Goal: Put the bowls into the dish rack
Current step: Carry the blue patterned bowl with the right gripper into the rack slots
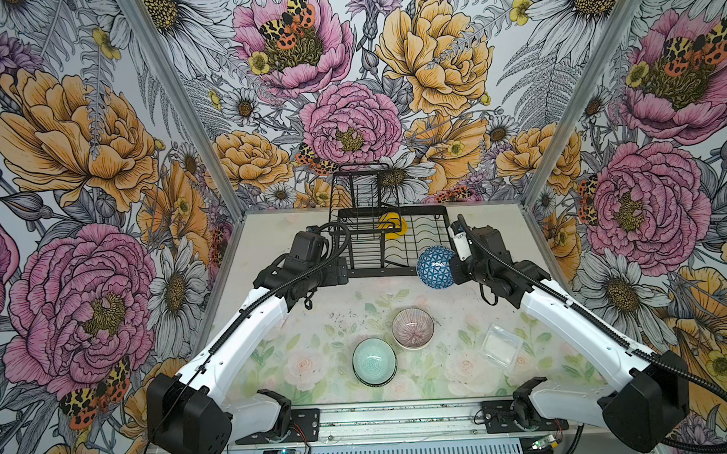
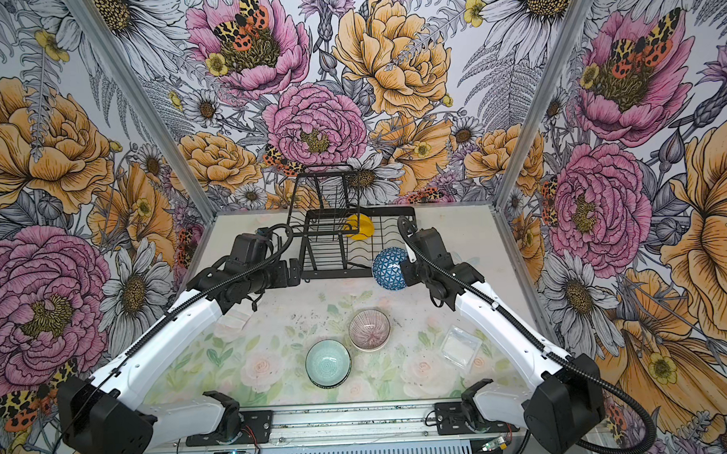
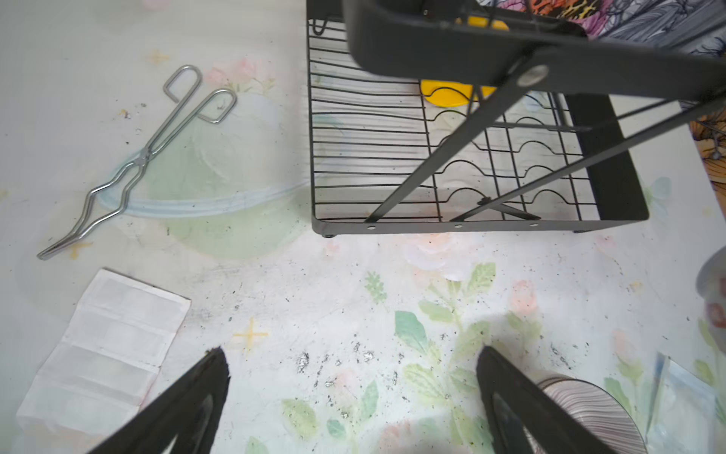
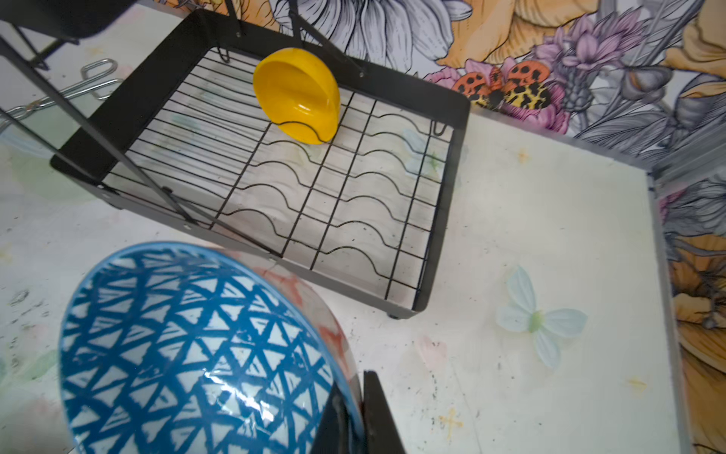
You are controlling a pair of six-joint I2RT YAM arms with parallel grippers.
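Standing at the far side of the table (image 1: 339, 303): dish rack (image 1: 380, 273), yellow bowl (image 4: 298, 94) resting on edge in a far slot of its base tray. Pinching the rim of blue-patterned bowl (image 4: 188, 346) in right gripper (image 4: 359, 393), bowl tipped on edge just beside the rack's near right corner. Hanging empty, jaws spread wide: left gripper (image 3: 351, 353), just before the rack's near left corner. Lying beyond the rack's shelf end: metal tongs (image 3: 137, 165); nearer on that side, folded white paper (image 3: 106, 346). Sitting upright well in front of the rack: pink-striped bowl (image 1: 413, 328), pale teal bowl (image 1: 374, 361) farther out, clear square tub (image 1: 502, 349) before the rack's right end. Crossing above the tray's left half: slanted struts of the raised shelf.
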